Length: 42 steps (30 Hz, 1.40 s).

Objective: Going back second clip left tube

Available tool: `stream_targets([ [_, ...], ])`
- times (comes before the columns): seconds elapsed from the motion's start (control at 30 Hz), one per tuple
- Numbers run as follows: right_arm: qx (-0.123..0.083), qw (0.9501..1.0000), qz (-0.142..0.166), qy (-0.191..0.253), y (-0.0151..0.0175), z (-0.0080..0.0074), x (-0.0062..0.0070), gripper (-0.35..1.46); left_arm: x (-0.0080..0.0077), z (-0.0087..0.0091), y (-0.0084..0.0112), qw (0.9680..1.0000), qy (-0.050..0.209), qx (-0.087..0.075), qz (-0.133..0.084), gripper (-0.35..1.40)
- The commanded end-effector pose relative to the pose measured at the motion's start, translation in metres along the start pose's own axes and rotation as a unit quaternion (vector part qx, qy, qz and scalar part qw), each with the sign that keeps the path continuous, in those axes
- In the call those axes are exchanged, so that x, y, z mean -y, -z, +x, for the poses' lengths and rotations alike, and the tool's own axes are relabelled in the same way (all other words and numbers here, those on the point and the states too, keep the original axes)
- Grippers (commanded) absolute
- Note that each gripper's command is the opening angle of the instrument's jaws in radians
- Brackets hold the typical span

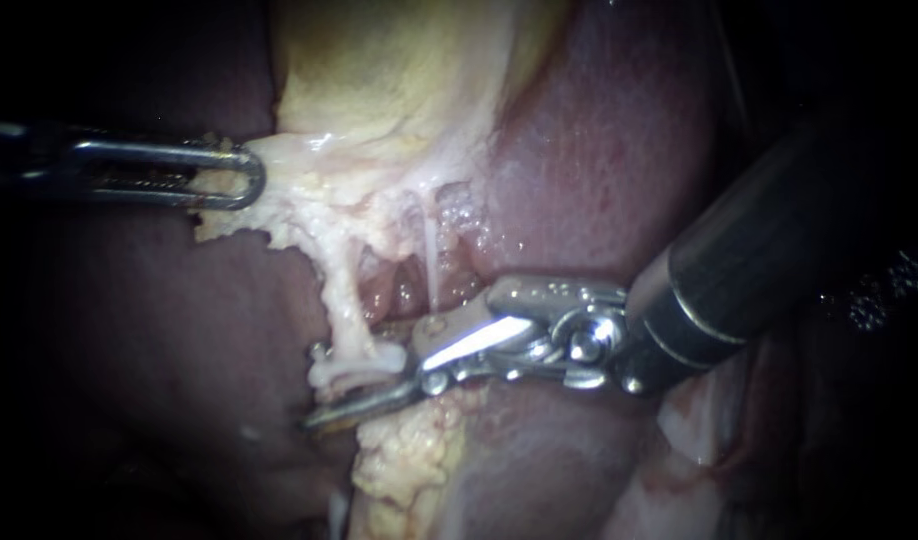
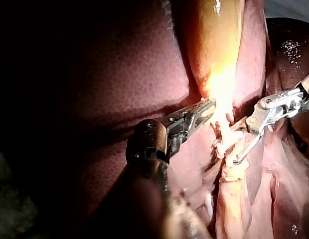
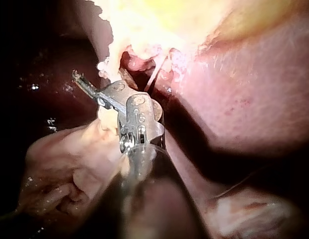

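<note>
Your right instrument has its end effector open and empty astride the left tube: draw straight back rightward, clearing the clip, while your left instrument grips the gallbladder.

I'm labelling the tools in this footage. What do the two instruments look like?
Left instrument: a dark shaft ending in slim silver jaws shaped like a long, round-ended loop with a slot through it. Right instrument: a thicker dark shaft with pale rings, a shiny steel wrist joint with pins, and narrow, tapered metal jaws.
</note>
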Motion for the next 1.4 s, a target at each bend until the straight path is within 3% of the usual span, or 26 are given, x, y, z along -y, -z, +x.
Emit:
stream_targets([
  [0.03, -0.001, 1.0000, -0.004, 0.003, 0.0002, 0.0000, -0.0005, 0.49, 0.0000, 0.0000, 0.0000, 1.0000, 0.000, 0.000, 0.000, -0.35],
  [0.17, -0.003, 0.9999, -0.011, 0.010, 0.0009, -0.0003, -0.0013, 0.49, -0.0001, 0.0000, 0.0000, 1.0000, 0.000, 0.000, 0.000, -0.35],
  [0.8, -0.005, 0.9997, -0.019, 0.015, 0.0020, -0.0004, -0.0014, 0.50, -0.0001, 0.0000, 0.0001, 1.0000, 0.000, 0.000, 0.000, -0.35],
  [1.17, -0.006, 0.9998, -0.017, 0.000, 0.0035, -0.0010, -0.0013, 0.50, -0.0001, 0.0000, 0.0001, 1.0000, 0.000, 0.000, 0.000, -0.35],
  [1.4, -0.008, 0.9992, -0.014, -0.037, 0.0044, -0.0015, -0.0012, 0.50, -0.0001, 0.0000, 0.0001, 1.0000, 0.000, 0.000, 0.000, -0.35],
])
